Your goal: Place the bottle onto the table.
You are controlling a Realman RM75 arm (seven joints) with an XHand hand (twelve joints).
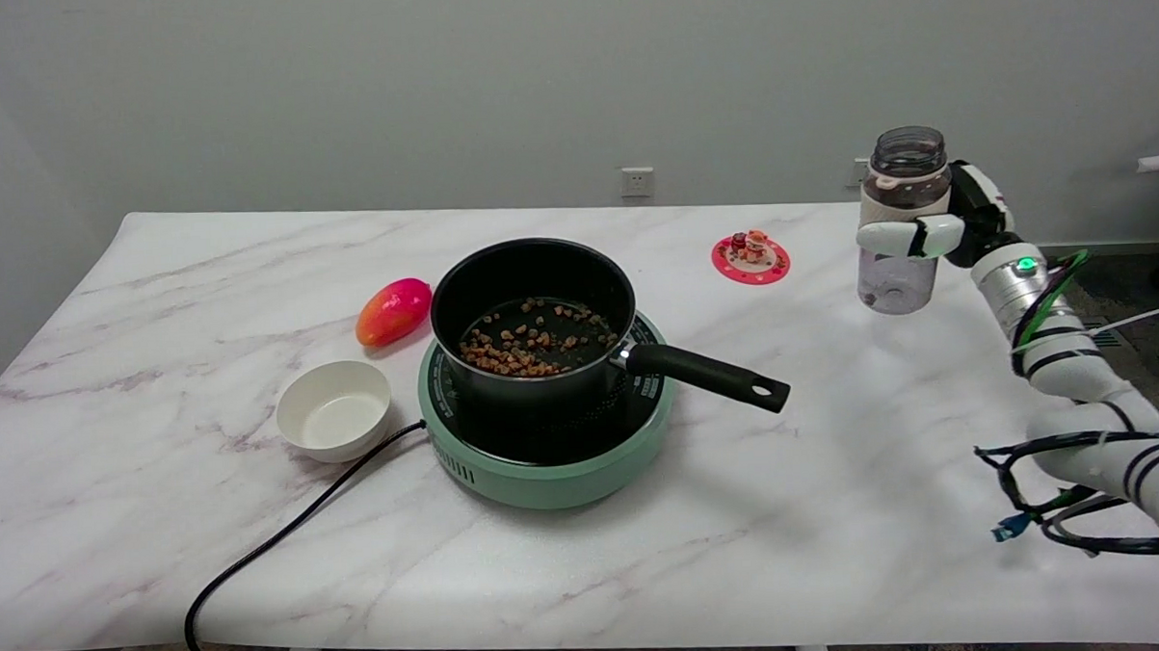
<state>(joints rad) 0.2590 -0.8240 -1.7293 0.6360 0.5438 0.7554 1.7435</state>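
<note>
A: What took up most of the view?
B: A white marble-patterned table (pixel 837 509) with grey veins, running across nearly the whole picture

A: And the biggest thing on it?
B: A round mint-green electric hotplate (pixel 546 462) near the middle, with a black power cord (pixel 288 538) trailing off the near edge. On the hotplate sat a black saucepan (pixel 533 313) holding small brown pellets, its long black handle pointing right

A: Where was the robot's arm?
B: The white right arm (pixel 1073 366) came in from the lower right, wrapped in loose cables. Its black-and-white right hand (pixel 952 228) gripped a clear plastic bottle with a white band (pixel 902 220), fingers wrapped around the middle of the bottle

A: Was the bottle down on the table?
B: It was upright at the table's right end, lid off; whether its base touched the surface I could not tell

A: Anything smaller?
B: A white empty bowl (pixel 335 409) just left of the hotplate, a red-and-orange mango-shaped fruit (pixel 393 311) behind it, and a small pink round coaster with tiny figures (pixel 751 257) toward the far side, between the saucepan and the bottle
</note>
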